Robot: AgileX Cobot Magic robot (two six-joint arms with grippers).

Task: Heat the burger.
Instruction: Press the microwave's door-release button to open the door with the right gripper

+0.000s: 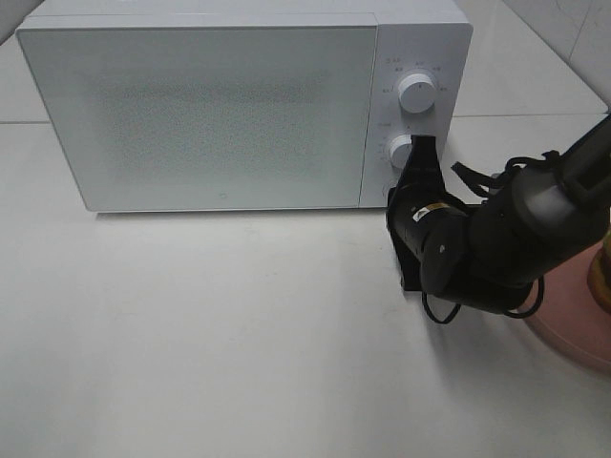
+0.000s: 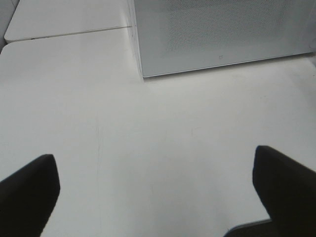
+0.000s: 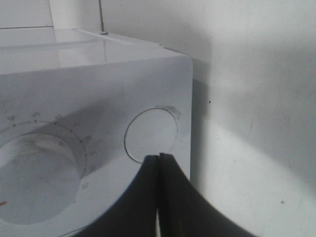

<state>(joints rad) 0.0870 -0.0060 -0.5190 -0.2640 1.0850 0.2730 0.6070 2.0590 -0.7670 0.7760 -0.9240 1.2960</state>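
Note:
The white microwave stands at the back with its door closed. My right gripper is shut, with nothing between its fingers, right in front of the control panel. In the right wrist view its tips sit at the lower rim of the round button, beside the lower knob. At the right edge of the high view a golden-brown sliver of the burger shows on the pink plate, mostly cut off. My left gripper hangs open over bare table, in front of the microwave's left corner.
The panel carries an upper knob and a lower knob. The right arm lies between the microwave and the plate. A seam in the white tabletop runs behind the microwave's left side.

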